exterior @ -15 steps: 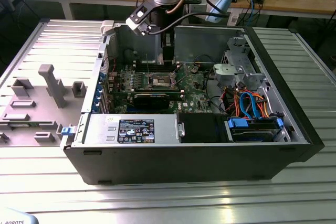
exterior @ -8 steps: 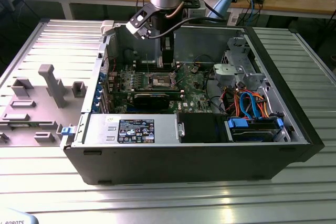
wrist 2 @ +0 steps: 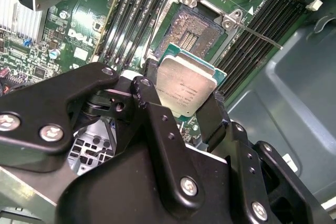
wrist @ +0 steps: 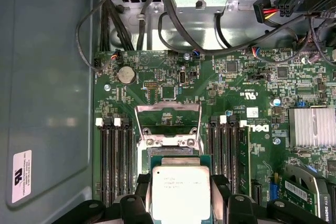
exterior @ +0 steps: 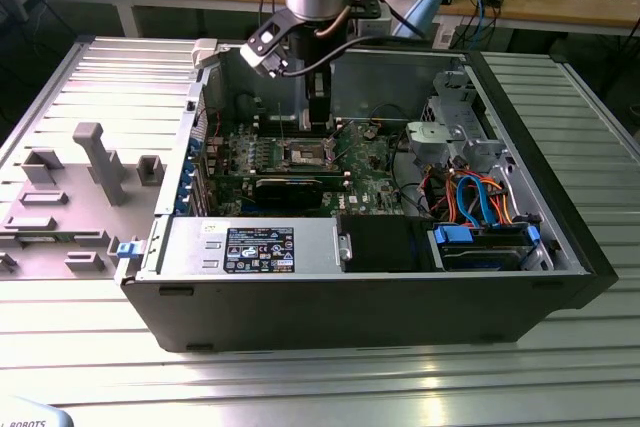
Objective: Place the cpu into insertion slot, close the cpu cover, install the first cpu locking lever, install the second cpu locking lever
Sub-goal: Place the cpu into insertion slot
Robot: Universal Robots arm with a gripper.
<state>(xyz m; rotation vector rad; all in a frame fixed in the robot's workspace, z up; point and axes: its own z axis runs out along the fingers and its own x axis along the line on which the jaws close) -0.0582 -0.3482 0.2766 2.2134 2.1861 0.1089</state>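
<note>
One cpu (wrist: pixel 180 192), one insertion slot (wrist 2: pixel 195 31), perhaps eight RAM slots (wrist: pixel 122 161).

The cpu (wrist 2: pixel 186 90), a square chip with a silver-grey top and green edge, is hanging clamped between the black fingers (wrist 2: pixel 151 106) just above the insertion slot (wrist 2: pixel 195 29), not seated. The insertion slot is lying bare, dark centre showing. The cpu cover (wrist: pixel 168 109) is sitting flipped open beside it.

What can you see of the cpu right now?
The cpu is a small flat square chip with a dull silver metal top bearing faint print and a green rim along its edges. The gripper clamps it by two opposite sides, its metal top facing both wrist views. It hangs above the motherboard, close to the open insertion slot, not yet seated.
</note>
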